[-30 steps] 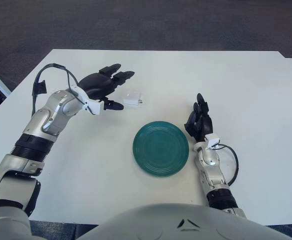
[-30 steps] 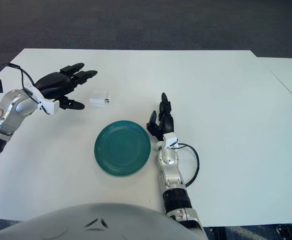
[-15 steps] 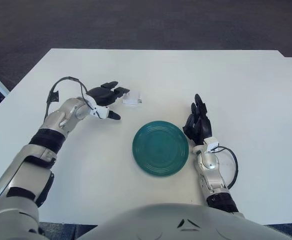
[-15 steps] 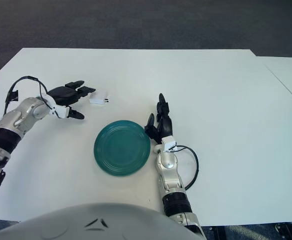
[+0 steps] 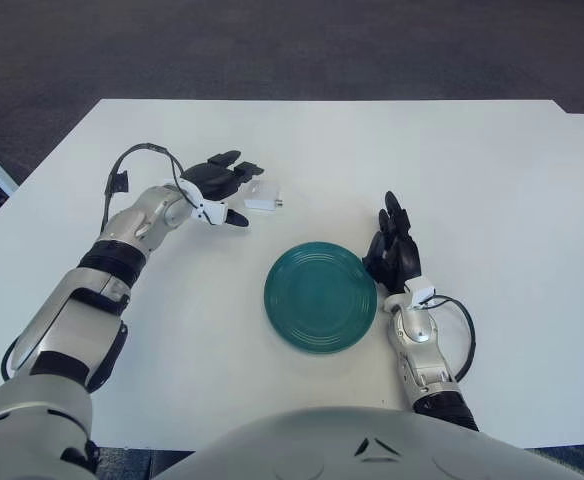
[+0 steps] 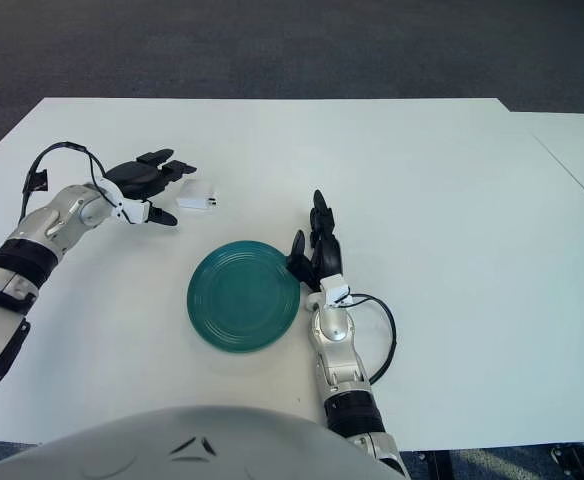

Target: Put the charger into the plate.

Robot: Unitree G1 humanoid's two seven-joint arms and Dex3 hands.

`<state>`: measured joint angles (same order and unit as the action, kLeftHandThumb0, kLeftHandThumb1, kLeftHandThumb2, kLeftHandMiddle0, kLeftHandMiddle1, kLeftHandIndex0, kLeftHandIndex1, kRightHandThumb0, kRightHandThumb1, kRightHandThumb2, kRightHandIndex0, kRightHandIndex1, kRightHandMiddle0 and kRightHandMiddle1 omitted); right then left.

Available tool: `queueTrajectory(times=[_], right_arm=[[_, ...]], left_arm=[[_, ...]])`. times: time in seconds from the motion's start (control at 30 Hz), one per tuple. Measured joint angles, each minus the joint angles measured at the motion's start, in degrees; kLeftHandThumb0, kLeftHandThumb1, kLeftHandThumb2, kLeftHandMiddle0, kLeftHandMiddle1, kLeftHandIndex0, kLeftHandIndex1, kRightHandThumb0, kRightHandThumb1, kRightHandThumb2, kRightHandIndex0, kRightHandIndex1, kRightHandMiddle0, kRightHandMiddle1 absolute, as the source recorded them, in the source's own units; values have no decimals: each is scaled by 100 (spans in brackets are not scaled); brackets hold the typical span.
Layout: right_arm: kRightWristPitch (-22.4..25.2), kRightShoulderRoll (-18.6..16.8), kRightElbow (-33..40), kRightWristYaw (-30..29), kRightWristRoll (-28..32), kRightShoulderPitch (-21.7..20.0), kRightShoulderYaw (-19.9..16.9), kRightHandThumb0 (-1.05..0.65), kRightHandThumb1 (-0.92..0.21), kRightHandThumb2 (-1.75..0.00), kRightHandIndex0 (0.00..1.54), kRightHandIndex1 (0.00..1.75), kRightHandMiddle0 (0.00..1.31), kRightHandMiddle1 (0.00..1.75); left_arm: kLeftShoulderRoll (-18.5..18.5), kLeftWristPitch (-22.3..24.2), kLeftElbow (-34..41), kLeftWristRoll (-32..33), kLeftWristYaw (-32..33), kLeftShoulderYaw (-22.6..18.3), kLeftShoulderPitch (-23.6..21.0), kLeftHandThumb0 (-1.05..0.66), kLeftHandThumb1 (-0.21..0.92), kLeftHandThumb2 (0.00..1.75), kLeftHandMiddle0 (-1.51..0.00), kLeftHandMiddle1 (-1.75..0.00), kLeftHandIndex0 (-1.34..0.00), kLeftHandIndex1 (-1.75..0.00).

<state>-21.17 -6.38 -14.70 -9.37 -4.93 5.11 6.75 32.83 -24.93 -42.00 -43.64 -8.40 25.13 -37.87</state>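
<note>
A: Anything printed or written that can be read?

B: Nothing legible. The white charger (image 5: 262,196) is a plain block with small prongs at its right end; any marking on it is too small to make out.

A: Start near the robot, then.

B: Closest is the pale curve of the robot's torso (image 5: 372,445) along the bottom edge. Just above it the right hand (image 5: 392,252) shows at the right rim of the teal plate (image 5: 320,297), fingers relaxed and pointing away from the robot, holding nothing. A black cable (image 5: 462,335) loops at its wrist. Whether the hand touches the plate I cannot tell.

A: And the plate itself?

B: It lies flat on the white table (image 5: 492,190), ringed with faint concentric grooves, with nothing in it.

A: Where is the charger?

B: On the table beyond the plate and a little to its left, well outside the rim. It sits flat, apart from the plate.

A: The left hand?

B: The left hand (image 5: 222,183) is just to the left of the charger, its dark fingers (image 5: 242,172) spread and reaching toward it, the thumb pointing right below them. The upper fingertips are at the charger's left edge; contact is uncertain, and the hand grips nothing. A black cable (image 5: 137,160) arcs over its forearm.

A: Anything in between?

B: No. Beyond the table lies dark carpet (image 5: 292,45).
</note>
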Motion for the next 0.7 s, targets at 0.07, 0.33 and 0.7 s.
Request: queueTrajectory(times=[0.07,0.33,0.7], right_arm=[[45,0,56,-31,-9,20,13,-90,-92,-95,0,0,0,5],[89,13,138,-39,-53,91,73,-93,-92,-97,0,0,0,0],[33,28,89,61,-84,94,130,-95,-92,-99,0,0,0,0]], left_arm=[[-25,-1,-83,-9,41,21,-17,-105,92,25,0,0,0,-56],[-81,-3,-414,-64,216,122,-39,-105,92,27,0,0,0,-53],[-155,-6,-738,-158,426,241,-188,-105,92,27,0,0,0,-50]])
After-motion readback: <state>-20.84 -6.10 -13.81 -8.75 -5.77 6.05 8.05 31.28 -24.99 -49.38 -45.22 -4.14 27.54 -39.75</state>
